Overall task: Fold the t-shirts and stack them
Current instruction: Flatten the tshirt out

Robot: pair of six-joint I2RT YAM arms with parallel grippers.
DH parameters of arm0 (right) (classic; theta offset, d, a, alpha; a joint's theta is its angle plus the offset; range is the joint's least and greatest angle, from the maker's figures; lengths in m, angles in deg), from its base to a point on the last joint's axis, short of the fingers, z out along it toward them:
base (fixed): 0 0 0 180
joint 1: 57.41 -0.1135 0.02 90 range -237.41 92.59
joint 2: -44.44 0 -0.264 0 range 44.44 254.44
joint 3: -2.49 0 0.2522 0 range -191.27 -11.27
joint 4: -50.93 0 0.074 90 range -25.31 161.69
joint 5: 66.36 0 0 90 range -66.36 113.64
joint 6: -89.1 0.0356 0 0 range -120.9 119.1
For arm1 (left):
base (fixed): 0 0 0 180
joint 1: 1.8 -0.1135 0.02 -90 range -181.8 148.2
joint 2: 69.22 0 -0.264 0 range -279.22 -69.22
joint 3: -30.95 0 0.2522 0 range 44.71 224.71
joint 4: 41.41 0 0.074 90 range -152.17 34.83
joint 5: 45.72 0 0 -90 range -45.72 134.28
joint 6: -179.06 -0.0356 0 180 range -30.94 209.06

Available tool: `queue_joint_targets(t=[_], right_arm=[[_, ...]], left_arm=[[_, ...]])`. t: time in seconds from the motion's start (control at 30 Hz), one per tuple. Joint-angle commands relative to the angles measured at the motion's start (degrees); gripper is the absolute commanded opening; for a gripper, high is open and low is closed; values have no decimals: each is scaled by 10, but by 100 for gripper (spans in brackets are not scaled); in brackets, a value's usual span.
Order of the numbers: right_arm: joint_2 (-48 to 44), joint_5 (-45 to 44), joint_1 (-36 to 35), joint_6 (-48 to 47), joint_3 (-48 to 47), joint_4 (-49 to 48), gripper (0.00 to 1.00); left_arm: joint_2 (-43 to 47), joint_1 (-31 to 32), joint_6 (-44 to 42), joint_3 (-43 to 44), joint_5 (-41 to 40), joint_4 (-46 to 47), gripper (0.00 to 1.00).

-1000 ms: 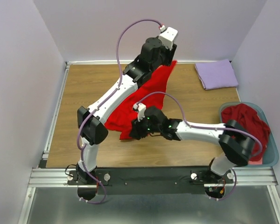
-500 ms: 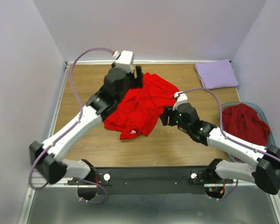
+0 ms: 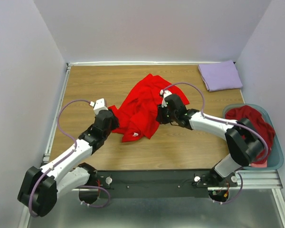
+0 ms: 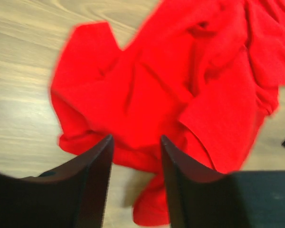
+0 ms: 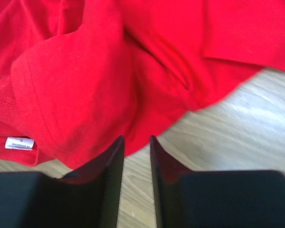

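Shirts lie in three places. A bright red shirt (image 3: 142,109) sits crumpled and unfolded at the middle of the wooden table (image 3: 90,85). A lavender shirt (image 3: 221,76) lies folded flat in the far right corner. Maroon shirts (image 3: 249,124) are heaped in the teal basket (image 3: 275,161) at the right edge.

Both arms reach low to the red shirt from opposite sides. The left gripper (image 3: 113,119) is at the shirt's near left edge. In the left wrist view its fingers (image 4: 92,180) stand apart, red cloth and bare wood showing in the gap and nothing pinched between them.

The right gripper (image 3: 160,116) is at the shirt's right edge. In the right wrist view its fingers (image 5: 111,180) are parted by a narrow gap. The shirt's hem and wood show through the gap, with no cloth clamped there.

The red shirt is bunched in loose folds, with one sleeve turned toward the near side. A small white label (image 5: 19,142) shows at its near edge. The lavender shirt and the basket are well apart from both grippers.
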Motion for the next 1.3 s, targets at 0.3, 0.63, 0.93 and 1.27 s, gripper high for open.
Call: queue_joint_targets(t=[0.3,0.63,0.93,1.27], right_arm=[[132,84,-1,0,-56,7,23],[121,105,1,11,7,69,20],[49,249,1,-9,82,166,20],[74,348,-52,-1,68,186,17]], left_arm=[[-219,-88,19,44,90,135,20],[-376,-168,-24,150,173,125,11],[-520,-212,-90,340,231,57,3],[-692,-217,-139,613,213,-61,3]])
